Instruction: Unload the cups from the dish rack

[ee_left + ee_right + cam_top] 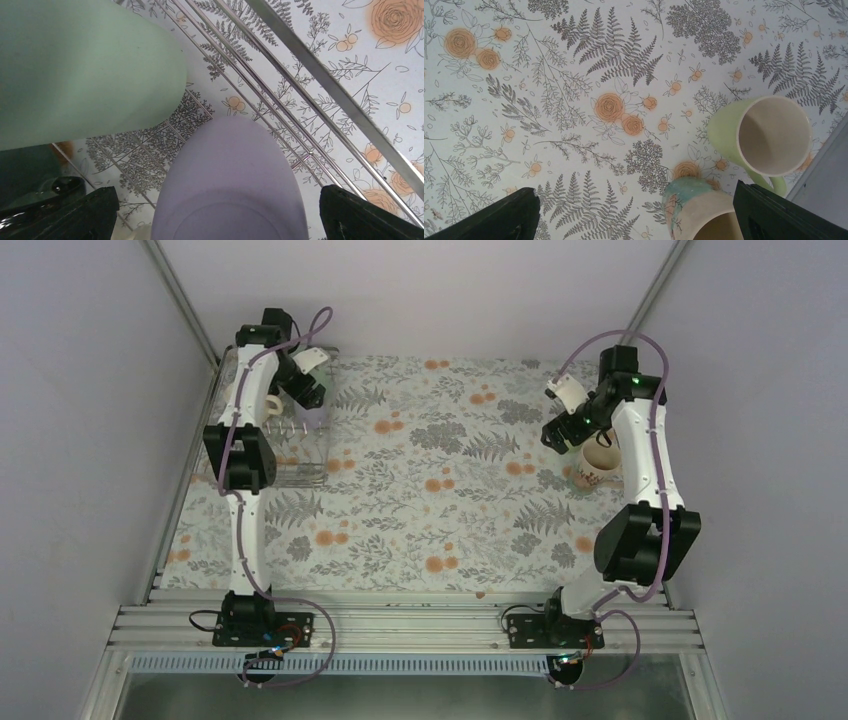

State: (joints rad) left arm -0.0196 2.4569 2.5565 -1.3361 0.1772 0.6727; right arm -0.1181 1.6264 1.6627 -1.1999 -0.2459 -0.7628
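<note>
Lilac tumbler (230,185) stands in the wire rack (320,75) between the left claw (222,215), fingers wide apart (right claw (634,215) gapes too); likely light, smooth, slippery, so squeeze its sides squarely.

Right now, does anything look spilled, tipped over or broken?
Nothing stands out. The green cup and patterned mug stand upright on the table, with no spill. In the rack, the lilac tumbler sits base-up, normal for drying, and the mint tumbler beside it looks intact.
</note>
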